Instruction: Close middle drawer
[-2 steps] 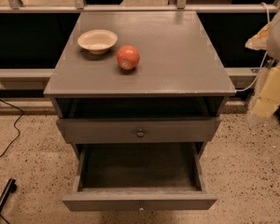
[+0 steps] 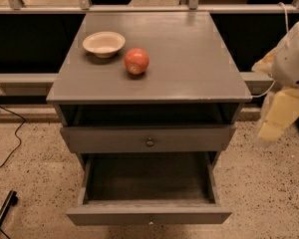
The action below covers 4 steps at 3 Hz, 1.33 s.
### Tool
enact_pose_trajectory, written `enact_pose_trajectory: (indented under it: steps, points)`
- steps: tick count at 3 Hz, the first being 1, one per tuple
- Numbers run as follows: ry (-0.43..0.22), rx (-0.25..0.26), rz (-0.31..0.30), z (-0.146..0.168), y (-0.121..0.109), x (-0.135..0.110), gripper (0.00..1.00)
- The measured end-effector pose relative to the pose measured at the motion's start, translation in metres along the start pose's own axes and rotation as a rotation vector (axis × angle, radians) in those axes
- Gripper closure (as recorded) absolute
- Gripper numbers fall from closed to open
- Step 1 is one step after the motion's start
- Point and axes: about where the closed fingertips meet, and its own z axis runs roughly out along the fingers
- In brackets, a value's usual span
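Camera view: middle drawer (image 2: 114, 214) is pulled far out, below the upper drawer (image 2: 104, 139), which sits slightly out. Claw (image 2: 281, 114) hangs at the right edge of frame, beside the cabinet and apart from both drawers; it is open and holds nothing. Bowl (image 2: 103, 43) and apple (image 2: 136, 60) sit on the worktop (image 2: 189, 59).

I see matt grey painted wood on the middle drawer (image 2: 149, 214), a glossy red round apple (image 2: 136, 60) and a smooth cream bowl (image 2: 104, 43). My pale, plastic-looking gripper (image 2: 277, 119) hangs at the right edge.
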Motion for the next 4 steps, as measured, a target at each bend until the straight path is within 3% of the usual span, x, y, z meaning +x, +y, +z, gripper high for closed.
enact_pose_trajectory:
  steps: [1,2,3,4]
  points:
    - [-0.104,-0.049,0.02,0.033,0.043,-0.012,0.0]
    - [-0.239,-0.028,0.031,0.055,0.093,-0.025,0.0]
    - [-0.29,-0.033,0.105,0.073,0.111,-0.011,0.0]
    - [-0.279,-0.034,0.094,0.071,0.111,-0.015,0.0]
